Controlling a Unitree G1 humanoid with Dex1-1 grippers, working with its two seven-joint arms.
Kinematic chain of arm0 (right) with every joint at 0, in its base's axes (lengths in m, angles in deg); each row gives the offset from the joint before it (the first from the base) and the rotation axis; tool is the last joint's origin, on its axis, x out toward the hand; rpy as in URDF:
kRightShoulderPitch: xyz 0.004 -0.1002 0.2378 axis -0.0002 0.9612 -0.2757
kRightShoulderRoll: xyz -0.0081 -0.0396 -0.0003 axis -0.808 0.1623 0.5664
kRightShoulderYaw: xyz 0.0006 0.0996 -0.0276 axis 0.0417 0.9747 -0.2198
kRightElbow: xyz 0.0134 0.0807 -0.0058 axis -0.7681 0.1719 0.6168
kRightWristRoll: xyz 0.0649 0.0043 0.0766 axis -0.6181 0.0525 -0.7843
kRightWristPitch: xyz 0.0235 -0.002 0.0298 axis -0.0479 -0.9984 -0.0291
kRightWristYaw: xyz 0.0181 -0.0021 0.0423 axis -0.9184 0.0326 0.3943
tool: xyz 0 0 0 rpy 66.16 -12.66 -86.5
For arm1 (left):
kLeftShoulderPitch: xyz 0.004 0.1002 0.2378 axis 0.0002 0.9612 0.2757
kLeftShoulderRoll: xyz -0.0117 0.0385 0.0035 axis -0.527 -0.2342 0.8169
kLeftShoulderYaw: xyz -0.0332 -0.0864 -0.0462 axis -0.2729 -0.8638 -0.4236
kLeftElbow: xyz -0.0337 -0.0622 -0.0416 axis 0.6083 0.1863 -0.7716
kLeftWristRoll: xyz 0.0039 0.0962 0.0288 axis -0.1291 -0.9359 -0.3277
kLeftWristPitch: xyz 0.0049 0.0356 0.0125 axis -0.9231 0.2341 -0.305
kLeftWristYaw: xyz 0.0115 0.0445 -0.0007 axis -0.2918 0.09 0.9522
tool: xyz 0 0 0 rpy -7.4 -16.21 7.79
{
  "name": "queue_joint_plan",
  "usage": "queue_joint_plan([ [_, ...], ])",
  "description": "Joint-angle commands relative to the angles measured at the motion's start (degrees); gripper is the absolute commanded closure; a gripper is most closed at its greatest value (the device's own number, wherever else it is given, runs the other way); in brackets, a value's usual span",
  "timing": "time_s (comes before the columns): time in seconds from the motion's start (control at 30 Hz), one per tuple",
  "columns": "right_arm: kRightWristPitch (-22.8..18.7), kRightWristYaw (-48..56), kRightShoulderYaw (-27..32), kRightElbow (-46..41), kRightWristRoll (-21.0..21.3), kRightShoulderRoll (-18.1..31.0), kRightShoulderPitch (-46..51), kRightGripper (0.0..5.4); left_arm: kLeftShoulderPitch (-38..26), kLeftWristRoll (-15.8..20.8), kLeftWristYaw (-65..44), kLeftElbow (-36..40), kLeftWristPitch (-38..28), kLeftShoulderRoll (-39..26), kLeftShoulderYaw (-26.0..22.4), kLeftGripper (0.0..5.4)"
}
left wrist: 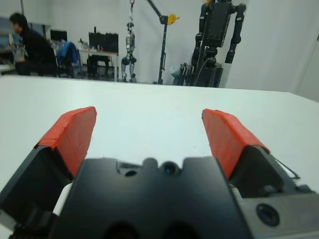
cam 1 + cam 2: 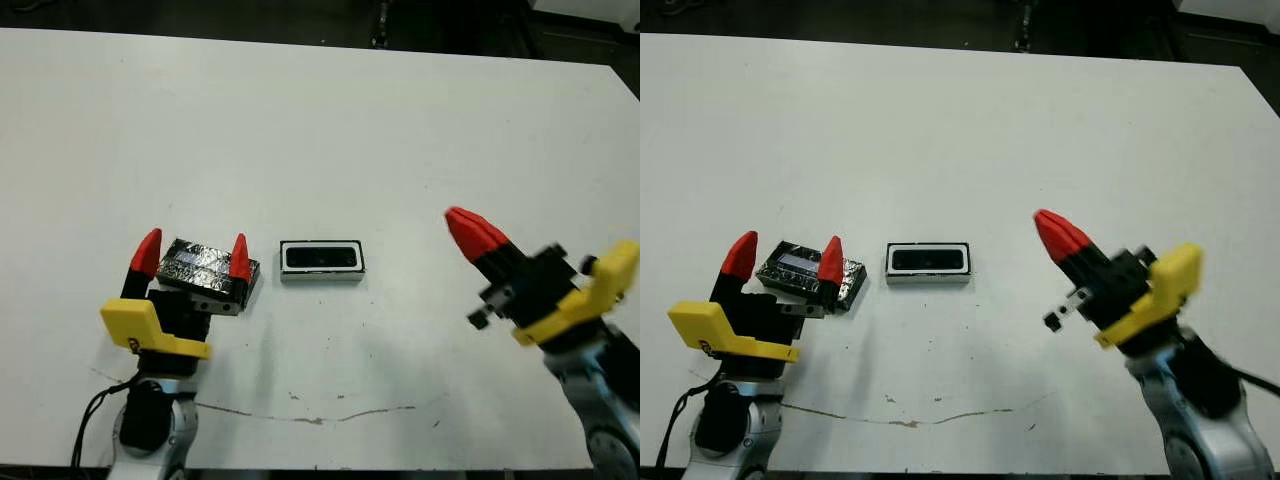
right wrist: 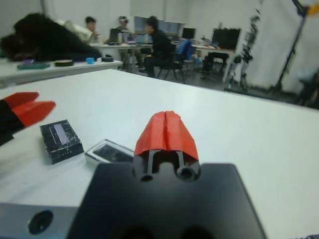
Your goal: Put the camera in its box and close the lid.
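The box [image 2: 321, 277], a small shallow tray, lies at the table's middle with the dark glossy camera [image 2: 320, 257] lying inside it. To its left the lid [image 2: 205, 268], black with silvery speckles and a pale stripe, rests on the table. My left gripper [image 2: 193, 255] is open, its two red fingertips hovering well above the table, clear of the lid. The right wrist view shows the lid [image 3: 61, 140] lying apart from those tips. My right gripper [image 2: 470, 232] hovers to the right of the box, shut and empty.
A thin brown line [image 2: 300, 415] runs across the table near its front edge. A black cable [image 2: 95, 410] hangs by my left arm. Beyond the far edge, people [image 3: 159, 45] sit at desks and robot stands [image 1: 217, 40] rise.
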State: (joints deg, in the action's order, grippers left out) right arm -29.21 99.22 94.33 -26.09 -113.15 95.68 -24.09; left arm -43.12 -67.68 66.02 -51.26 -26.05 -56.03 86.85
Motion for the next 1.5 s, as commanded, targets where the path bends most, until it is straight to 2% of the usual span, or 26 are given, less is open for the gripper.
queue_joint_plan([
  [0.03, -0.34, -1.32, -0.05, 1.12, -0.02, -1.35, 4.17, 5.39, -3.37, 1.99, -4.49, -0.13, 0.15, -5.25, -3.51, 0.00],
  [0.17, 0.67, -1.26, -1.58, 4.19, 0.65, -3.35, 6.28, 5.39, -9.57, 6.05, -14.38, -0.57, 4.09, -16.83, -8.98, 0.00],
  [0.3, -2.13, -1.44, -1.79, 6.17, -0.81, -3.44, 7.00, 5.39, -19.88, 14.34, -33.25, -6.18, 10.86, -34.61, -13.45, 0.00],
  [0.4, -3.08, -1.01, -1.68, 7.42, -1.98, -3.44, 7.04, 5.39, -29.36, 17.29, -45.75, -14.59, 13.60, -43.40, -12.50, 0.00],
  [0.57, -5.56, -1.99, -1.29, 7.65, -3.92, -3.26, 6.86, 5.39, -45.82, 15.74, -65.85, -27.38, 16.80, -52.32, -4.23, 0.00],
  [0.7, -6.70, -2.27, -0.98, 7.69, -4.87, -3.28, 6.63, 5.39, -55.45, 12.53, -79.62, -34.26, 13.05, -53.87, 2.24, 0.00],
  [0.87, -6.91, -3.05, -0.78, 7.69, -5.01, -3.61, 6.63, 5.39, -61.49, 11.30, -88.84, -39.16, 10.09, -51.76, 7.52, 0.00],
  [1.03, -7.27, -4.39, -0.88, 7.23, -4.40, -3.52, 6.58, 5.39, -65.70, 15.84, -89.63, -39.87, 9.90, -53.10, 16.72, 0.00],
  [1.2, -6.91, -5.67, -1.00, 6.88, -3.27, -3.94, 6.59, 5.39, -65.81, 21.74, -89.63, -40.52, 8.50, -52.81, 21.64, 0.00],
  [1.37, -7.44, -6.54, -0.98, 6.56, -3.21, -4.06, 6.39, 5.39, -65.33, 23.76, -89.63, -40.21, 9.88, -52.99, 24.02, 0.00],
  [1.5, -7.14, -6.06, -0.85, 6.83, -3.36, -3.73, 6.18, 5.39, -67.11, 22.58, -89.63, -43.23, 8.53, -51.86, 28.75, 0.00],
])
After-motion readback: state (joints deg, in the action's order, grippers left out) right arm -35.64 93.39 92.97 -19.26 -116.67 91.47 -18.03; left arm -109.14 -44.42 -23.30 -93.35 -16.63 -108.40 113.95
